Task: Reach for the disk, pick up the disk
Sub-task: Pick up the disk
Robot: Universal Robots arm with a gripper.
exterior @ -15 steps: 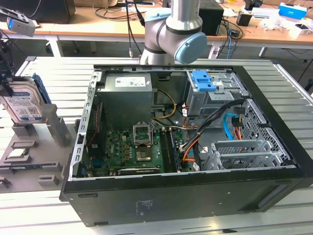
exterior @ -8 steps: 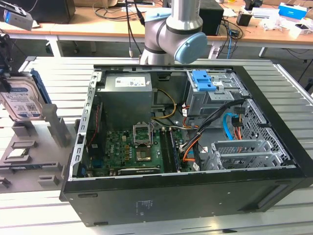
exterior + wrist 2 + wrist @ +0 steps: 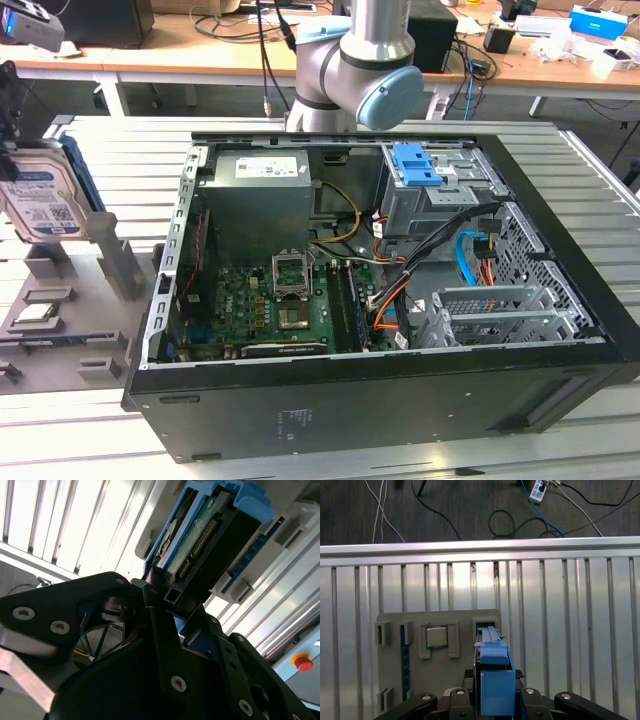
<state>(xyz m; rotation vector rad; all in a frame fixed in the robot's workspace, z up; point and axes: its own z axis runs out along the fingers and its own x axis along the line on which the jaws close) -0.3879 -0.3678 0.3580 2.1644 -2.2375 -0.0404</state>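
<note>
Framed in its blue bracket, the disk (image 3: 38, 198) stands on end at the exterior view's left, long axis near upright and leaning a little, directly beneath the claw (image 3: 495, 702). In the second wrist view the dark fingers (image 3: 157, 630) flank the drive's broad faces and look closed against it, so the grip seems made. Whether its lower end has cleared the slot (image 3: 487, 626) in the grey fixture tray (image 3: 75, 330) cannot be told. A small square chip (image 3: 437, 636) sits in the neighbouring pocket. The tray lies on a slatted aluminium table (image 3: 120, 150), the open computer case (image 3: 380, 410) right beside it, to its right in the exterior view, cabled floor (image 3: 470, 510) beyond the table's edge.
</note>
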